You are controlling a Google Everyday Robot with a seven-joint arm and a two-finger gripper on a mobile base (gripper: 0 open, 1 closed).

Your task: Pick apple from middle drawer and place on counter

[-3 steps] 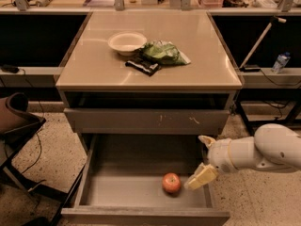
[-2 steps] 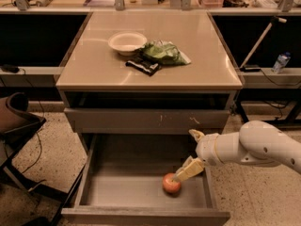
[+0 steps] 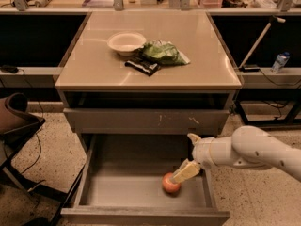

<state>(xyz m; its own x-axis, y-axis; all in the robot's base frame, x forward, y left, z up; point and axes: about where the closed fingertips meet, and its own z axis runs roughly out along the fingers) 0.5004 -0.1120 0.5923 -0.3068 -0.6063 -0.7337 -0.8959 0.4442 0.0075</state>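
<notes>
The apple (image 3: pixel 170 184) is small and red-orange and lies on the floor of the open middle drawer (image 3: pixel 122 187), right of centre and near the front. My gripper (image 3: pixel 182 157) reaches in from the right on a white arm and is open. Its lower yellowish finger (image 3: pixel 185 171) rests against the apple's upper right side, and the other finger (image 3: pixel 193 137) points up and away from it. The beige counter (image 3: pixel 207 55) tops the cabinet above.
On the counter sit a white bowl (image 3: pixel 126 42), a green bag (image 3: pixel 162 52) and a dark packet (image 3: pixel 143 66). The scratched drawer (image 3: pixel 146 121) above the open one stands slightly out. A dark chair (image 3: pixel 16 121) stands at the left. A water bottle (image 3: pixel 281 61) is on the right shelf.
My gripper has moved left and down inside the drawer, from right of the apple until its lower finger is against it. The apple has stayed put.
</notes>
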